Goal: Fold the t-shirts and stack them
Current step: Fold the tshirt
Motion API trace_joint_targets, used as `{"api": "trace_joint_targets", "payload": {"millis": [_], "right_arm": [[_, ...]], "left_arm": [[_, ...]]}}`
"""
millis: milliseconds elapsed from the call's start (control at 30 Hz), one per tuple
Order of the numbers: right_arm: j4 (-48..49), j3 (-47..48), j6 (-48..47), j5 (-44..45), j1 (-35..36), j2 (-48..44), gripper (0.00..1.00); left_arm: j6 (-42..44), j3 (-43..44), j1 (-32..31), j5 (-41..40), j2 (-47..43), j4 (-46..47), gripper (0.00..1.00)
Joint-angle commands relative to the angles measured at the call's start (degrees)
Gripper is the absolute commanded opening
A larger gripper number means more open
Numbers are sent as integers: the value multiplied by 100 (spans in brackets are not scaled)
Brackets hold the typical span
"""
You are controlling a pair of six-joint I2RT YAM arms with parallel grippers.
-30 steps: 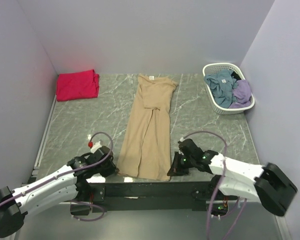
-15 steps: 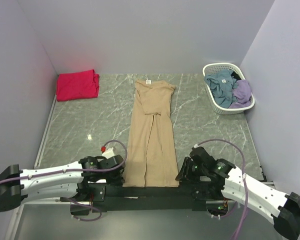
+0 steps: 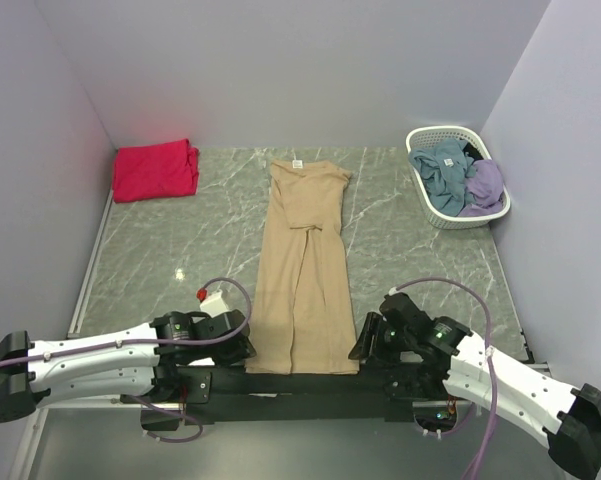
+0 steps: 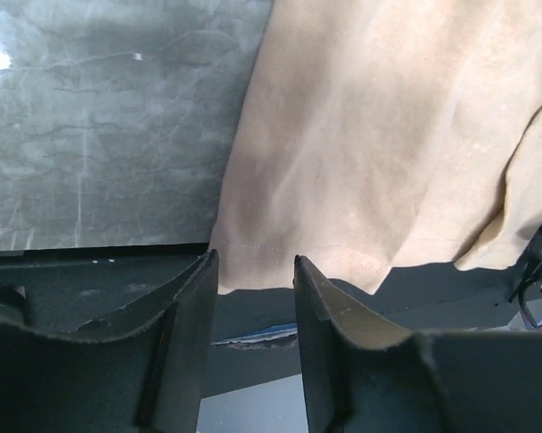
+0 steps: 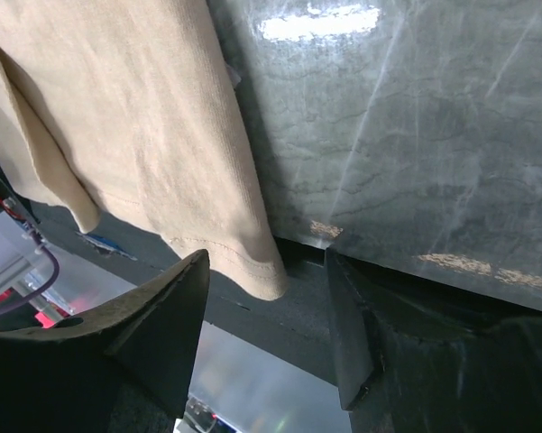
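At desk near edge | tan t-shirt hem overhangs | left tool spread at hem | right tool spread at hem

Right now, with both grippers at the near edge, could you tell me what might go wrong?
The tan shirt overhangs the table at its near edge, so it could slide off or snag on the frame. The left gripper and right gripper stand open at the hem corners, holding nothing; a grab may catch only the top layer.

White neck label on tan t-shirt: illegible
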Motion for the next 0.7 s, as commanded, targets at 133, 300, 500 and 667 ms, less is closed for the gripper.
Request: {"api": "trace_joint_targets", "payload": {"millis": [133,300,500,667], "right_arm": [[497,-196,30,-294,23,178,58],[568,-187,12,-303,40,258,57],[752,-248,-32,-382,32,363,51],[1174,-380,-6,-611,58,574,37]], "left_arm": [[-85,-229,-53,71,244,-21,47],[-76,-307,-97,115,533,57,49],[-102,-484,-106,80,666,479,50],[-41,-449,-106,106,771,673,41]]}}
